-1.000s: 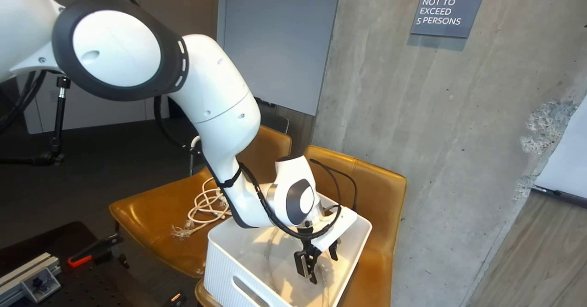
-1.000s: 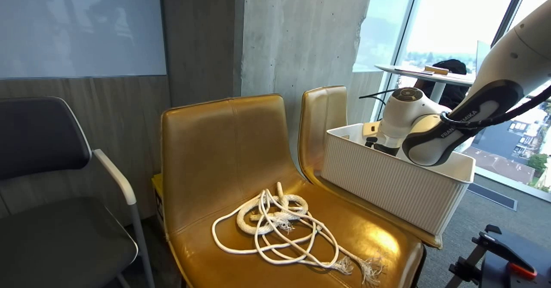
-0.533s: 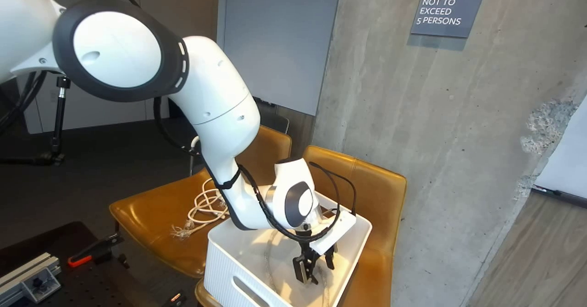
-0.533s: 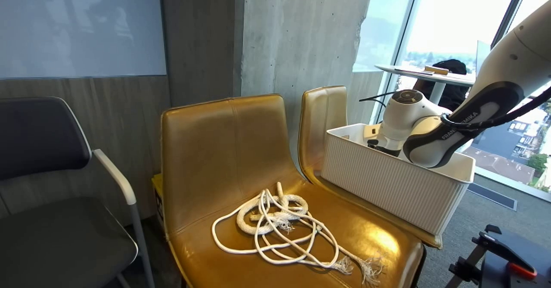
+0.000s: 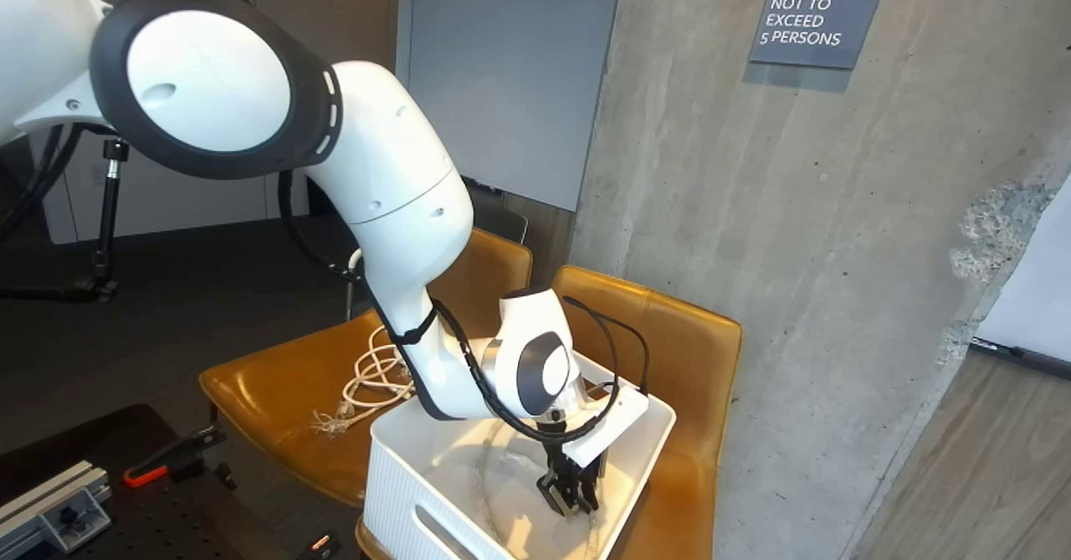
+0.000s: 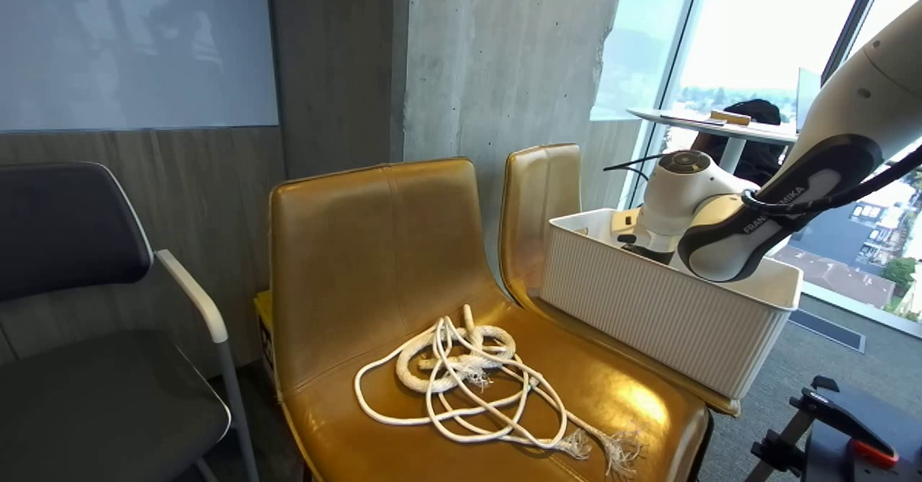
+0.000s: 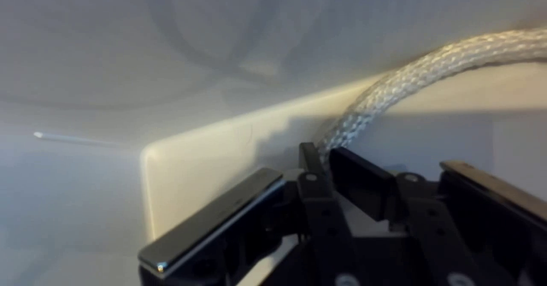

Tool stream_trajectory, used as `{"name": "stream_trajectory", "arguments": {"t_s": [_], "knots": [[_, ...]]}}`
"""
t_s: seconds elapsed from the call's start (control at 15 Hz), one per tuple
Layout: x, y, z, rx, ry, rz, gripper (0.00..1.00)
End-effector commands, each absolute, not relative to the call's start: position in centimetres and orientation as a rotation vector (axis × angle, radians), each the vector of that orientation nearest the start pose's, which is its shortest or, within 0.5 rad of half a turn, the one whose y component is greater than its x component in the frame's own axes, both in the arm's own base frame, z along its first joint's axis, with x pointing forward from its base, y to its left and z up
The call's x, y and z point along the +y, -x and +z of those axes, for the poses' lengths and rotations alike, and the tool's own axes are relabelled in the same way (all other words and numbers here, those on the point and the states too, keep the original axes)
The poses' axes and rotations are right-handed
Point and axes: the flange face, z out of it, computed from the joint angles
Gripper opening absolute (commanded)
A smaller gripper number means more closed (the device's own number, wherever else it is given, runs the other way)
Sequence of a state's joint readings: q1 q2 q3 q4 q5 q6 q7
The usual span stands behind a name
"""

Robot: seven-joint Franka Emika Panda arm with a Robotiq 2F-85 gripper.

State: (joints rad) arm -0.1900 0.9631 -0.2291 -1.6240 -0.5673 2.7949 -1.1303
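Claw (image 7: 324,150) drawn together since moments earlier, grasping braided rope (image 7: 412,77) between its tips inside white bin (image 5: 386,486).

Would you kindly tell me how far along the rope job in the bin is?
Looks done: reaching in, as the claw is inside the white bin. In hand: the braided rope, apparently pinched between the fingertips. Probably left: lifting it, since its visible stretch lies within the bin.

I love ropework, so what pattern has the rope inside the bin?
A pale, braided weave; the rope shows best in the wrist view.
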Motion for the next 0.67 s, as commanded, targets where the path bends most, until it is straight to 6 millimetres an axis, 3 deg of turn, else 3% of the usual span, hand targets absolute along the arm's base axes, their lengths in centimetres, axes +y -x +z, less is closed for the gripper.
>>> {"name": "stream_trajectory", "arguments": {"t_s": [0.0,0.27,0.6], "knots": [[-22.9,-62.7,8.1,-2.197,2.762,0.284,0.01],[-20.5,-63.1,9.9,-2.219,2.747,0.267,0.03],[-14.7,-62.8,15.6,-2.221,2.717,0.217,0.03]]}}
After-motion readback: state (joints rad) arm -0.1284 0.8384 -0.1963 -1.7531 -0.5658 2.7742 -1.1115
